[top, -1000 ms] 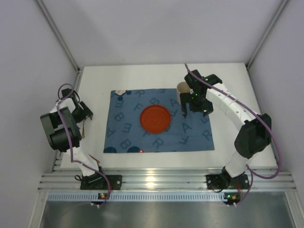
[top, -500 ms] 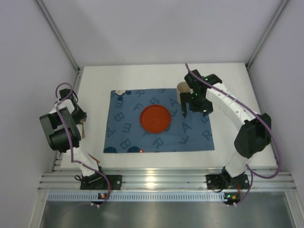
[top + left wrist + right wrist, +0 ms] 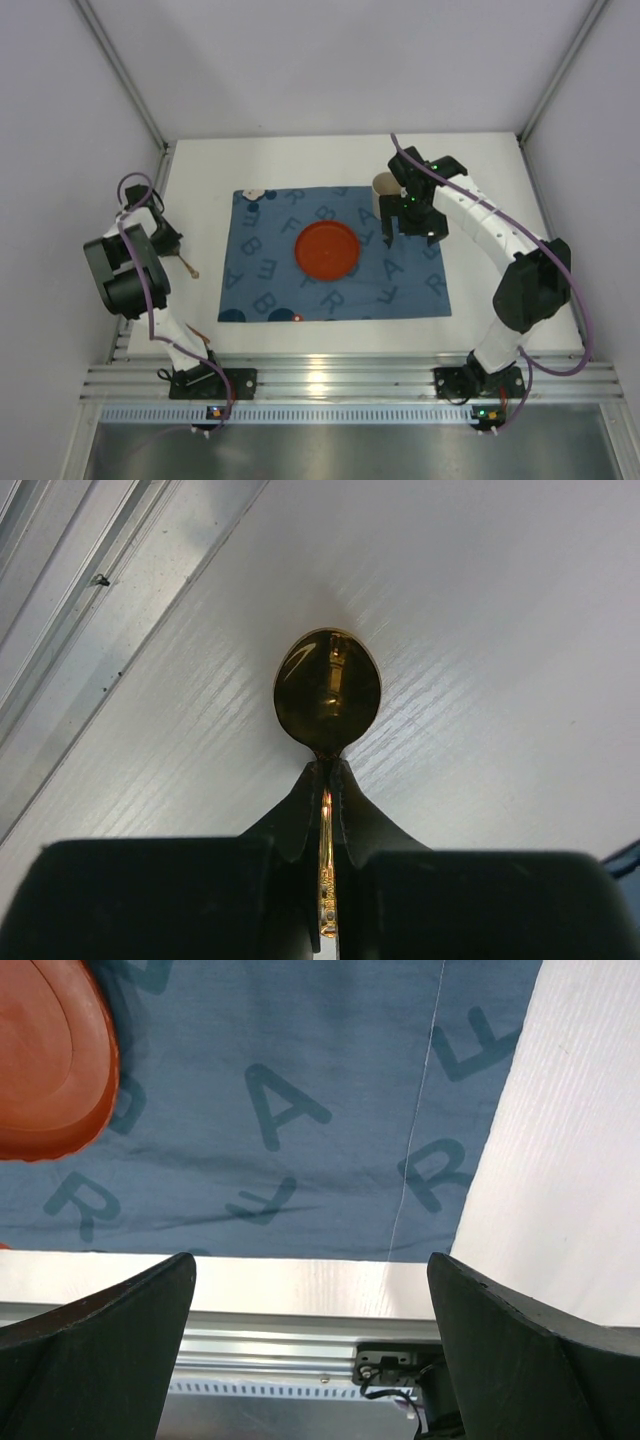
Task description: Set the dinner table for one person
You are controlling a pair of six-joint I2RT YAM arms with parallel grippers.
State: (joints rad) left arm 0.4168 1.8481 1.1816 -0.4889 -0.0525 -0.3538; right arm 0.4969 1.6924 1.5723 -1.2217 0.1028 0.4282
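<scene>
My left gripper (image 3: pixel 328 768) is clamped on the neck of a gold spoon (image 3: pixel 327 690), whose bowl points out over the white dinner table (image 3: pixel 480 630) near its left edge. My right gripper (image 3: pixel 310 1260) hangs wide open above the blue letter mat (image 3: pixel 300 1110), beside the red plate (image 3: pixel 45 1060).

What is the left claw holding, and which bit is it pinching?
The left claw pinches a gold spoon by its handle, just behind the bowl. The right claw is open and holds nothing.

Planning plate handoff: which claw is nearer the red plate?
Right. Right claw is just right of the plate, over the mat; left claw is beyond the mat's left edge.
</scene>
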